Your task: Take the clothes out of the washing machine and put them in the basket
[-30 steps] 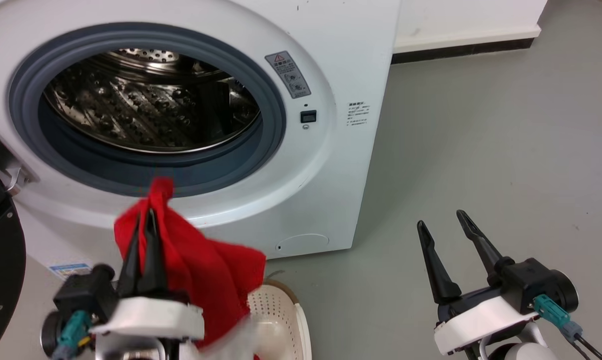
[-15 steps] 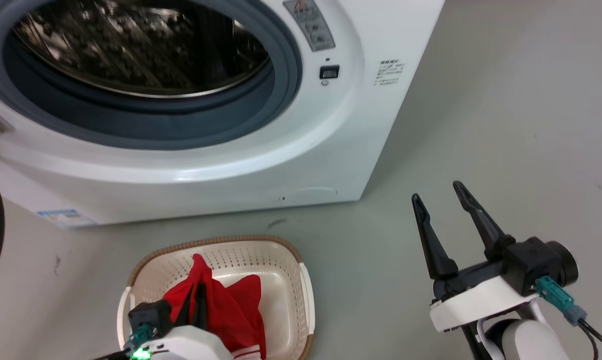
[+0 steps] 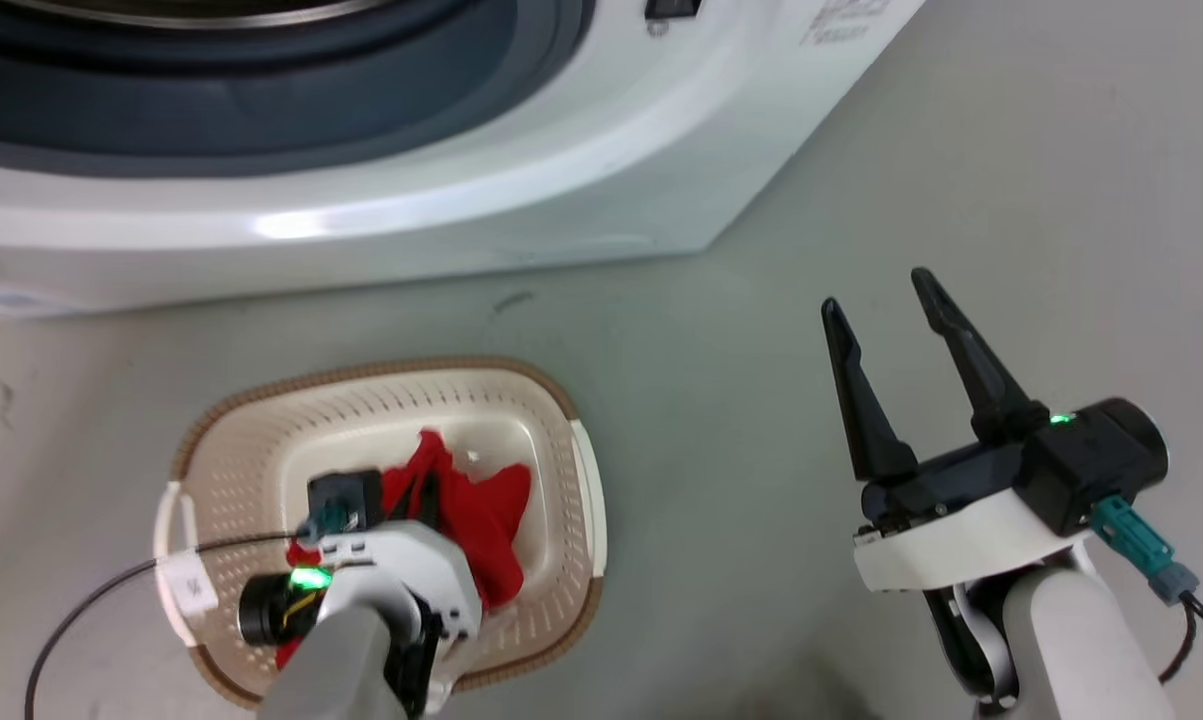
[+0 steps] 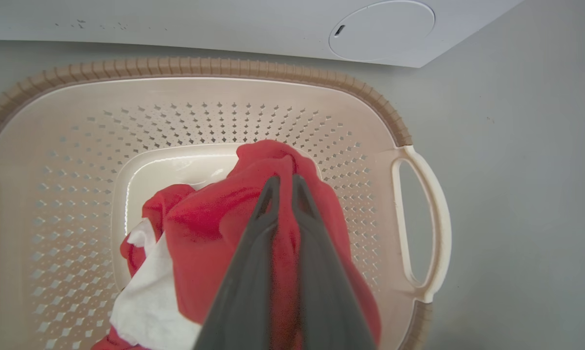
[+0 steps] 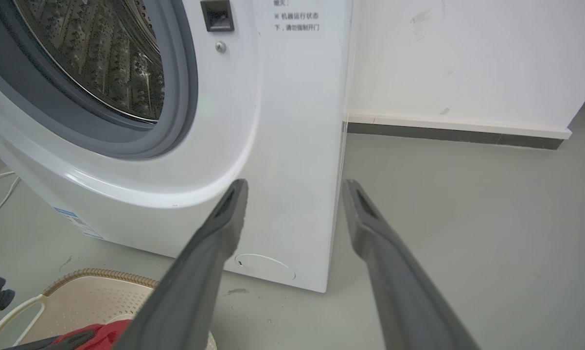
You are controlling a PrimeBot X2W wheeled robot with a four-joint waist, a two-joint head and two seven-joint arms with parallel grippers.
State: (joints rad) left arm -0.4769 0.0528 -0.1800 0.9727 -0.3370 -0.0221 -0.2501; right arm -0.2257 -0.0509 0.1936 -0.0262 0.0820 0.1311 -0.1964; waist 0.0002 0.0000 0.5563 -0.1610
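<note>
My left gripper (image 4: 282, 182) is down inside the basket (image 4: 200, 65), jaws pinched nearly together on a fold of the red clothes (image 4: 209, 218). The cloth bunches up between and around the fingers. The rest of the clothes lie heaped on the basket's solid bottom, with a white patch (image 4: 146, 291) at the lower left of the heap. There is bare basket floor beyond the heap, toward the far perforated wall.

In the head view the basket (image 3: 361, 372) sits on the grey floor (image 3: 961, 150), just in front of the washing machine (image 3: 461, 200). There is a strip of floor between the brown rim and the machine's base, not touching. The side handle (image 4: 428, 228) on the right has clear floor past it. A dark cable (image 3: 81, 610) from my left wrist crosses the basket's left edge.

My right gripper (image 3: 873, 289) hangs over open floor well right of the basket, jaws spread wide, nothing between them. Through its camera the gripper (image 5: 294, 183) points at the machine's right front corner (image 5: 282, 121), apart from it. The grey gasket (image 5: 175, 97) and steel drum (image 5: 102, 53) are up left. Wall (image 5: 443, 58) and dark baseboard (image 5: 448, 132) are behind, with lots of free floor to the right.
</note>
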